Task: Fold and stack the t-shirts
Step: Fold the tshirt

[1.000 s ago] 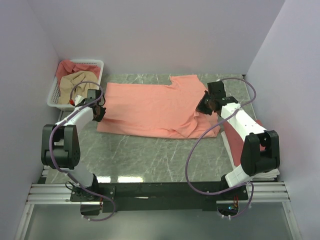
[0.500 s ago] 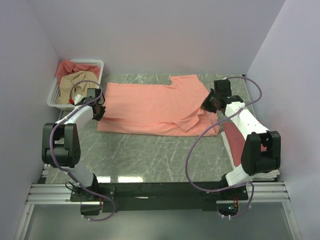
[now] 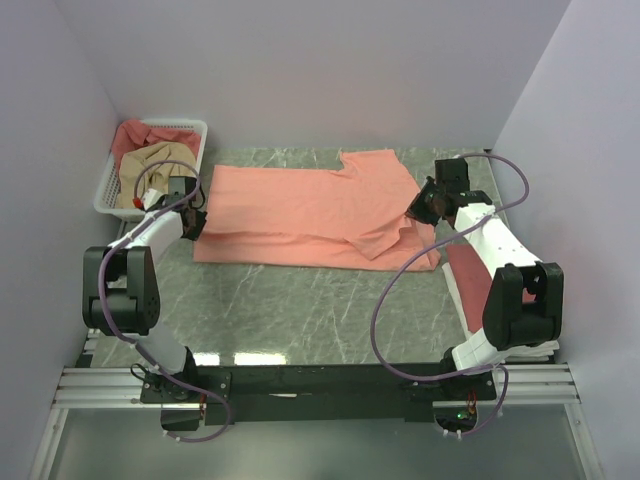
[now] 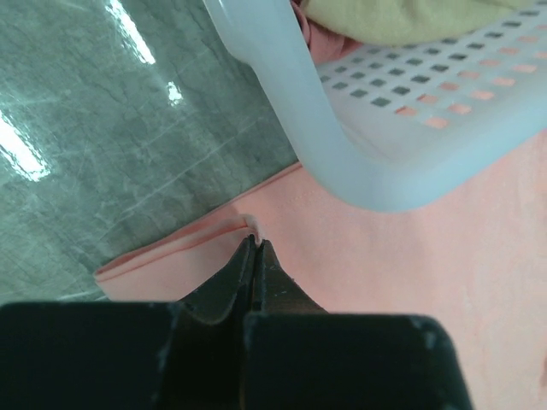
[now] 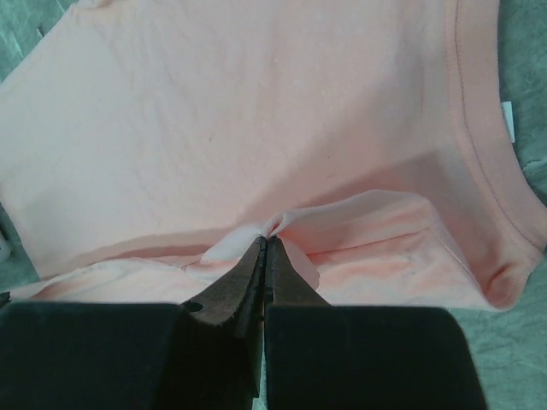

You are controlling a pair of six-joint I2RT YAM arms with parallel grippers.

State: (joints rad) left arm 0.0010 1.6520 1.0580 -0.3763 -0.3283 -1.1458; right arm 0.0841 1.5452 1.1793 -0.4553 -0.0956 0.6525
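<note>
Salmon-pink t-shirt (image 3: 300, 215) pinched, seemingly, by left gripper (image 4: 255, 244) and right gripper (image 5: 265, 241).

Green marbled table (image 3: 300, 310), salmon-pink t-shirt (image 3: 300, 215) spread on it, white basket (image 3: 104, 190) far left

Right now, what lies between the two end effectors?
The salmon-pink t-shirt fills that stretch, spread on the table; the top view shows it.

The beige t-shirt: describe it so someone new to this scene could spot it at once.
At the far left corner of the green marble table stands a white lattice basket. The beige t-shirt lies crumpled inside it beside a rose-red one, and it is the only tan cloth in view.
</note>
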